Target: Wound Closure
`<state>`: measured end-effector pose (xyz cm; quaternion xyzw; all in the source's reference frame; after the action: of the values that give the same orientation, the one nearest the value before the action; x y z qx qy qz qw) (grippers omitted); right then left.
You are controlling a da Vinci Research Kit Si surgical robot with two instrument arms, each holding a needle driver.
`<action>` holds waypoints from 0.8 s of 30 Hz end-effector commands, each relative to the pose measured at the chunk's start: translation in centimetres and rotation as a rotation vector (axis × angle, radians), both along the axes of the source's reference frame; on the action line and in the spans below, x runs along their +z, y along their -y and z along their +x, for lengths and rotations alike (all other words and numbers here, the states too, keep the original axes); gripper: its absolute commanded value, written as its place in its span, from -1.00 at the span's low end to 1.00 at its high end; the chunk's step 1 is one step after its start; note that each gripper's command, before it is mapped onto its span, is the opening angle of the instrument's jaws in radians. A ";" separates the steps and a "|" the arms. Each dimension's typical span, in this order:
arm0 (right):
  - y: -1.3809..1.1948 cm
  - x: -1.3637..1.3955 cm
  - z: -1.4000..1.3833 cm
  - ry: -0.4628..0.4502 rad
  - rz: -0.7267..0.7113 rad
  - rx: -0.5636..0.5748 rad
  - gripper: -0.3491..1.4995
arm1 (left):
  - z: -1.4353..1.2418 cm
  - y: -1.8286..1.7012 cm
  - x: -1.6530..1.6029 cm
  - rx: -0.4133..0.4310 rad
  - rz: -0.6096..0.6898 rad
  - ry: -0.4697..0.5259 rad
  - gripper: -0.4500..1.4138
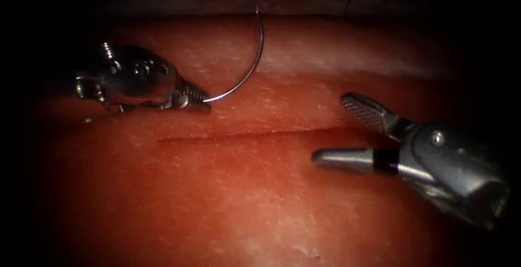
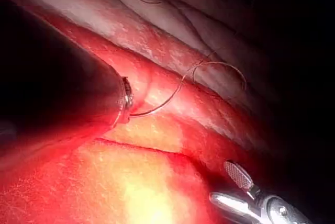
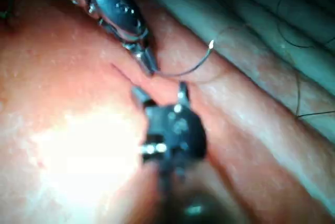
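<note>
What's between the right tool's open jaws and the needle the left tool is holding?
In the endoscope view, bare tissue: the right tool, jaws open and empty, is apart from the needle, held at one end by the left tool, off the tissue.

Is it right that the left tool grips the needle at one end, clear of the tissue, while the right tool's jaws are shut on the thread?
Not quite. In the endoscope view the right tool has open jaws holding nothing. The left tool does grip the needle at one end, clear of the tissue.
</note>
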<state>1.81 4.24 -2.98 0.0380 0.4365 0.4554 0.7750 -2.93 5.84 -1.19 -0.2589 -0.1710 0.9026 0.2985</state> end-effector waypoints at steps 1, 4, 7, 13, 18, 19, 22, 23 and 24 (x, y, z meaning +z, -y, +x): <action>-0.03 0.06 0.09 -0.002 -0.001 0.003 0.49 | -0.06 -0.05 -0.06 -0.002 -0.070 0.004 -0.89; -0.07 0.08 0.13 -0.002 0.008 0.017 0.51 | -0.07 -0.04 -0.23 -0.024 -0.128 -0.001 -0.89; -0.12 0.09 0.19 0.014 0.050 0.132 0.40 | -0.11 0.08 -0.37 -0.043 -0.176 -0.027 -0.89; -0.22 0.02 0.36 0.050 0.174 0.468 0.13 | -0.13 0.37 -0.51 -0.077 -0.237 -0.082 -0.89; -0.21 0.03 0.55 0.130 0.199 0.523 0.25 | -0.11 0.45 -0.55 -0.102 -0.255 -0.114 -0.89; -0.21 0.04 0.57 0.139 0.198 0.534 0.27 | -0.11 0.46 -0.55 -0.106 -0.254 -0.117 -0.89; -0.25 0.07 0.67 0.177 0.208 0.563 0.27 | -0.12 0.48 -0.62 -0.107 -0.266 -0.126 -0.89; -0.26 0.08 0.70 0.192 0.202 0.559 0.29 | -0.12 0.48 -0.64 -0.108 -0.271 -0.127 -0.89; -0.26 0.10 0.72 0.207 0.196 0.555 0.31 | -0.13 0.48 -0.66 -0.104 -0.278 -0.129 -0.89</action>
<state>2.47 4.49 -2.92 -0.0599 0.2927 0.6896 0.6597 -3.02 5.35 -1.97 -0.2470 -0.0052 0.9155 0.3174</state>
